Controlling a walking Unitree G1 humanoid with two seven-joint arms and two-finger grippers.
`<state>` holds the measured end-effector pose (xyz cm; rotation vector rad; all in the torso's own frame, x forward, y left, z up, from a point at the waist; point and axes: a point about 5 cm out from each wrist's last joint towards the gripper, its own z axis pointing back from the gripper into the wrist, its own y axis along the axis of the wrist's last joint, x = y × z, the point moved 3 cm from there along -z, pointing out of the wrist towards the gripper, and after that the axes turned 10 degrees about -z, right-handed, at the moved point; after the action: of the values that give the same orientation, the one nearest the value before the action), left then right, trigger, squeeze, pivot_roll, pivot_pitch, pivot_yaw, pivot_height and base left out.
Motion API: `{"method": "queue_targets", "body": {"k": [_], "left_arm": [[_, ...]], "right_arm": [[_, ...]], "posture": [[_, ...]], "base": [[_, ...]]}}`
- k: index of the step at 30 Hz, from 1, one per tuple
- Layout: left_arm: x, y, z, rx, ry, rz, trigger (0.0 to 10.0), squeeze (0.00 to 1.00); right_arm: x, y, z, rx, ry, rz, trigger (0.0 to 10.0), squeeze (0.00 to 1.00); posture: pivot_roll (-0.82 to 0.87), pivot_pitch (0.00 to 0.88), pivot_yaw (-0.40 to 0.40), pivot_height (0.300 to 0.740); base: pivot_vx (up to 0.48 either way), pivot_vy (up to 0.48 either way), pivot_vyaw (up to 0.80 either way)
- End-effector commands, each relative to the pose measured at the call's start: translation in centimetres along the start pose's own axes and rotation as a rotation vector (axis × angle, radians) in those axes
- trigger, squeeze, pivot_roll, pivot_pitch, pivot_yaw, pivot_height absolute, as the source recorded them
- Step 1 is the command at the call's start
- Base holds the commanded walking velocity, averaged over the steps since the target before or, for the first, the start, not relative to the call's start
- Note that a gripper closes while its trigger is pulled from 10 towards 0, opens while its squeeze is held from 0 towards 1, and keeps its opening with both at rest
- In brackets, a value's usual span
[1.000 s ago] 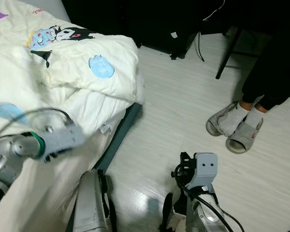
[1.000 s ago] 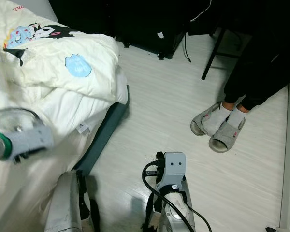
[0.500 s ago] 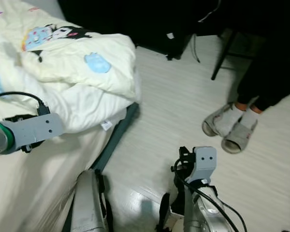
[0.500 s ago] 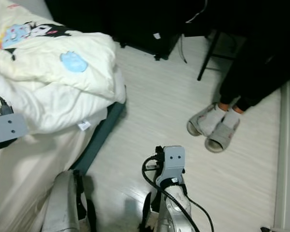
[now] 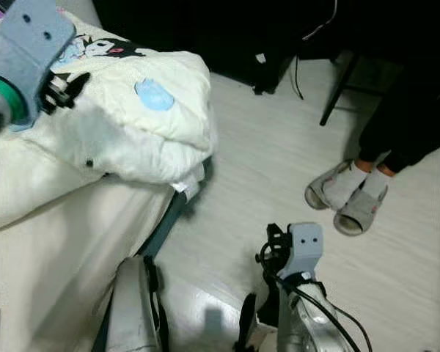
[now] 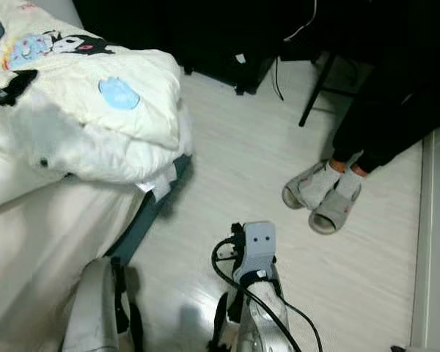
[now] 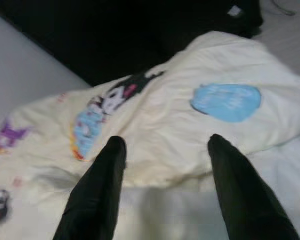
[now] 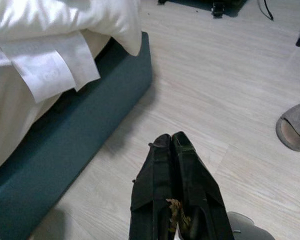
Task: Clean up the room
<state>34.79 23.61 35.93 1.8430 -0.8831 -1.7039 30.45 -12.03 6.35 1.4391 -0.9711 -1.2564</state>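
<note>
L gripper [image 7: 162, 145] spread over duvet [image 5: 132, 125] (cartoon print); R gripper [image 8: 172, 142] pressed together.

The quilt [image 5: 132, 117] lay on the bed [image 5: 51, 242] at left; a person's slippered feet [image 5: 348, 198] stood on the floor [image 5: 264, 169] at right.

floor [image 5: 264, 169] open | duvet [image 5: 132, 125] left | slippered feet [image 5: 348, 198] right

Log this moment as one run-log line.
left gripper: open, raised over duvet | right gripper: shut, idle, low over floor | duvet: bunched at bed edge | person's slippers: on floor
</note>
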Motion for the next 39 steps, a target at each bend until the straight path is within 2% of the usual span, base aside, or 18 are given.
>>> {"method": "queue_targets", "body": {"k": [1,4,5,6,8,10,12,14,19,20,21,22,28,29,31,33,38,39], "left_arm": [[-0.7,-0.3,-0.4,-0.019,0.073,0.080,10.0,0.00],[-0.6,-0.2,-0.7,-0.020,0.089,0.103,10.0,0.00],[1.1,-0.1,-2.4,-0.018,0.145,0.116,10.0,1.00],[1.1,-0.1,-2.4,-0.018,0.145,0.116,10.0,1.00],[3.3,0.4,-4.4,-0.009,0.248,0.134,10.0,1.00],[3.3,0.9,-5.1,0.007,0.340,0.135,10.0,1.00],[3.3,0.9,-5.1,0.007,0.340,0.135,10.0,1.00],[2.4,1.5,-5.9,0.009,0.483,0.154,10.0,1.00],[2.3,1.4,-6.5,-0.028,0.586,0.120,10.0,1.00],[2.3,1.3,-6.8,-0.043,0.631,0.110,10.0,0.20],[2.3,1.2,-6.9,-0.052,0.659,0.105,10.0,0.20],[2.1,1.2,-7.0,-0.059,0.687,0.083,10.0,0.00],[2.0,1.2,-7.3,-0.063,0.736,0.052,10.0,0.00],[2.7,-0.8,-8.0,-0.137,0.722,-0.057,10.0,0.00],[2.7,-0.8,-8.0,-0.137,0.722,-0.057,10.0,0.00],[2.5,-2.7,-8.0,-0.201,0.719,-0.124,10.0,0.00],[2.2,-3.6,-8.1,-0.223,0.678,-0.249,10.0,0.00],[2.8,-3.2,-8.7,-0.198,0.600,-0.325,10.0,0.00]], "right_arm": [[0.2,-1.0,0.6,-0.033,-0.014,-0.015,10.0,0.00],[0.2,-1.0,0.6,-0.032,-0.015,-0.015,10.0,0.00],[0.1,-1.0,0.6,-0.031,-0.015,-0.014,10.0,0.00],[0.1,-1.0,0.6,-0.031,-0.015,-0.014,10.0,0.00],[0.0,-1.0,0.4,-0.030,-0.015,-0.012,10.0,0.00],[0.0,-0.9,0.3,-0.028,-0.016,-0.011,10.0,0.00],[0.0,-0.9,0.3,-0.028,-0.016,-0.011,10.0,0.00],[-0.1,-0.9,0.2,-0.024,-0.017,-0.010,10.0,0.00],[-0.2,-0.9,0.2,-0.024,-0.015,-0.008,10.0,0.00],[-0.3,-1.0,0.1,-0.025,-0.012,-0.008,10.0,0.00],[-0.4,-1.0,0.1,-0.025,-0.009,-0.008,10.0,0.00],[-0.5,-1.0,0.0,-0.025,-0.007,-0.009,10.0,0.00],[-0.6,-1.0,-0.1,-0.026,-0.004,-0.009,10.0,0.00],[-0.7,-1.0,-0.2,-0.025,0.002,-0.009,10.0,0.00],[-0.7,-1.0,-0.2,-0.025,0.002,-0.009,10.0,0.00],[-0.8,-0.9,-0.3,-0.022,0.004,-0.010,10.0,0.00],[-0.8,-1.1,-0.1,-0.024,0.004,-0.010,10.0,0.00],[-0.9,-1.2,-0.1,-0.026,0.007,-0.010,10.0,0.00]], "posture": [[0.15,0.310,0.042,0.556],[0.15,0.310,0.042,0.556],[0.13,0.308,0.041,0.556],[0.13,0.308,0.041,0.556],[0.11,0.304,0.038,0.556],[0.09,0.294,0.042,0.556],[0.09,0.294,0.042,0.556],[0.09,0.294,0.042,0.556],[0.09,0.288,0.046,0.556],[0.09,0.288,0.046,0.556],[0.09,0.288,0.046,0.556],[0.08,0.277,0.044,0.556],[0.08,0.277,0.044,0.556],[0.08,0.268,0.045,0.556],[0.08,0.268,0.045,0.556],[0.07,0.264,0.047,0.556],[0.09,0.263,0.044,0.556],[0.09,0.263,0.049,0.556]], "base": [[0.000,0.000,0.00],[0.000,0.000,0.00],[0.000,0.000,0.00],[0.000,0.000,0.00],[0.000,0.000,0.00],[0.000,0.000,0.00],[0.000,0.000,0.00],[0.000,0.000,0.00],[0.000,0.000,0.00],[0.000,0.000,0.00],[0.000,0.000,0.00],[0.000,0.000,0.00],[0.000,0.000,0.00],[0.000,0.000,0.00],[0.000,0.000,0.00],[0.000,0.000,0.00],[0.000,0.000,0.00],[0.000,0.000,0.00]]}}
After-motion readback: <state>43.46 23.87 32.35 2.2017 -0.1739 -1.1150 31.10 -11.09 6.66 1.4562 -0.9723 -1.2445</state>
